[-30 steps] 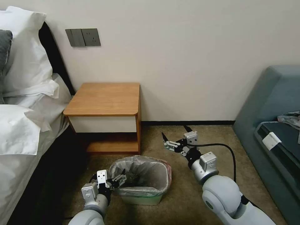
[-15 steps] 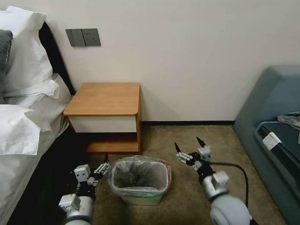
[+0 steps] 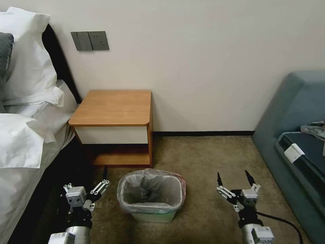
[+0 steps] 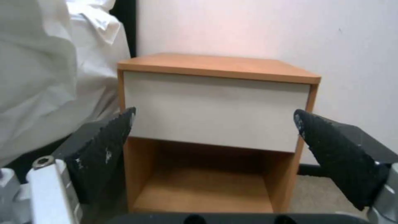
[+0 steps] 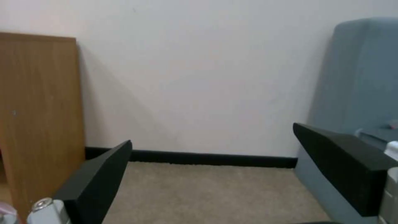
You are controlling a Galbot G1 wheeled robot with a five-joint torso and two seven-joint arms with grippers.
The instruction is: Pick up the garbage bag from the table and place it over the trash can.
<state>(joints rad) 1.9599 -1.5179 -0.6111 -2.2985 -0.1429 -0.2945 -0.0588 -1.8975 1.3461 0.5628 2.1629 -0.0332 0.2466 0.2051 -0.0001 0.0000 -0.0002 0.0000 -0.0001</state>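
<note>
Both arms have pulled back from the bin since a second ago, and now the left gripper (image 3: 103, 176) hangs low with its dark fingers spread wide and nothing between them, the right gripper (image 3: 235, 178) the same, splayed and empty. Between the two, just off the left gripper's inner side, sits the small pale green rectangular plastic trash can (image 3: 154, 214), with the thin crinkly translucent grey garbage bag (image 3: 150, 191) draped over its rim, pink edge showing on the right gripper's side. Beyond the left gripper stands the light-brown wooden nightstand table (image 3: 113, 106), top bare. Looks done; retreat well by staying clear of the loose plastic.
</note>
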